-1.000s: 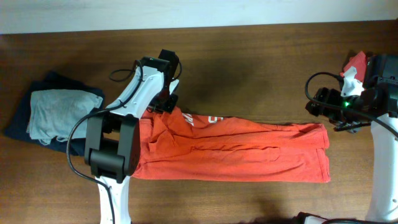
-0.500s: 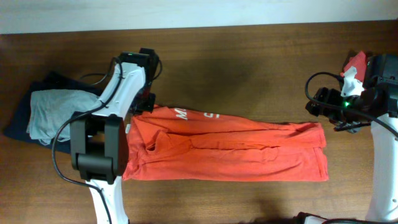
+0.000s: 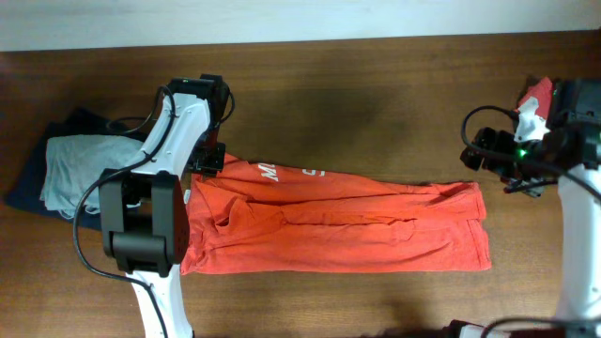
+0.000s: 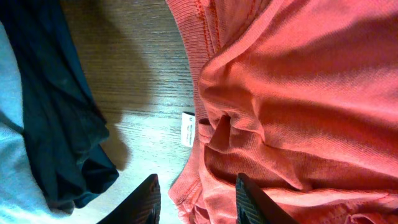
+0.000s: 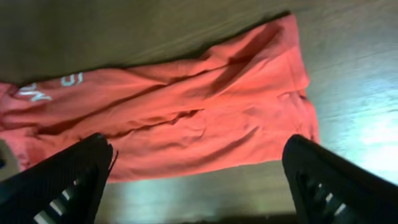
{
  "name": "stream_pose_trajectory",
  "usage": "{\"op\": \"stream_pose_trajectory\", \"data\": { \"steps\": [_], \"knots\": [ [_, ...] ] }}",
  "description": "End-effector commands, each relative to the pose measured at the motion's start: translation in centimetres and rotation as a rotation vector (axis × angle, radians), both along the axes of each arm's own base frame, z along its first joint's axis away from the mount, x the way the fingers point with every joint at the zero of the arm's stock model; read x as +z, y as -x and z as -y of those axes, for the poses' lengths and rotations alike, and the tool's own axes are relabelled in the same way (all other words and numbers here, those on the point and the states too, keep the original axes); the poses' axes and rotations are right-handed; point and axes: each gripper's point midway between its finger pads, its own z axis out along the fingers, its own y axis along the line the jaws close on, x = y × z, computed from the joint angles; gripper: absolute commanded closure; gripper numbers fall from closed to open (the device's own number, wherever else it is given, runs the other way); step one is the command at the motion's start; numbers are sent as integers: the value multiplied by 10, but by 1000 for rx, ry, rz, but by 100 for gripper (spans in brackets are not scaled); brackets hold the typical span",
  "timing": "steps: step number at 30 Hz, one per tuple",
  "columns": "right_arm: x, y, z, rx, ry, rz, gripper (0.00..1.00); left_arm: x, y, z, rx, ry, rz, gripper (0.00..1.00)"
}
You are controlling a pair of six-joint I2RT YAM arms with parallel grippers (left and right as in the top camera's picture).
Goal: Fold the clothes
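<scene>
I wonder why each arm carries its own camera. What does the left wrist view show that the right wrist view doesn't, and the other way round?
Only the left wrist view: the navy garment and the pale grey garment beside it, plus the left gripper, its fingers apart over the rumpled edge of the orange-red T-shirt.
Only the right wrist view: the white print, the shirt's other end, and the right gripper, spread wide.
Both: the orange-red T-shirt lying on the wooden table.
</scene>
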Motion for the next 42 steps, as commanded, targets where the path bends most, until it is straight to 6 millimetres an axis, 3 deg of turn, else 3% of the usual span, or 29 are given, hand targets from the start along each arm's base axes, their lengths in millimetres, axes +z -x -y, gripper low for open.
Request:
{"op": "stream_pose_trajectory", "data": {
  "steps": [1, 4, 8, 11, 15, 23, 26, 31, 36, 42],
  "knots": [
    [-32, -14, 8, 0, 10, -88, 11, 14, -7, 1, 11, 8, 55, 59],
    [-59, -21, 12, 0, -2, -162, 11, 12, -6, 7, 17, 41, 51, 56],
    [-99, -14, 10, 6, -49, -317, 11, 12, -6, 8, 18, 48, 48, 56],
    [-122, -12, 7, 4, -84, -396, 18, 12, -8, 8, 18, 50, 56, 55],
    [-137, -12, 9, -52, -96, -451, 30, 11, -11, 9, 17, 52, 69, 55],
    [-164, -2, 10, -140, -94, -515, 35, 11, -14, 9, -9, 56, 75, 54],
    [-175, 2, 9, -175, -98, -522, 44, 11, -16, 9, -18, 59, 82, 54],
    [-184, 7, 8, -200, -103, -532, 59, 11, -17, 8, -15, 59, 84, 54],
    [-180, 14, 10, -216, -90, -564, 96, 10, -20, 7, -16, 61, 94, 54],
    [-146, 58, 44, -219, 160, -696, 96, 10, -20, 5, -20, 63, 93, 54]
  ]
}}
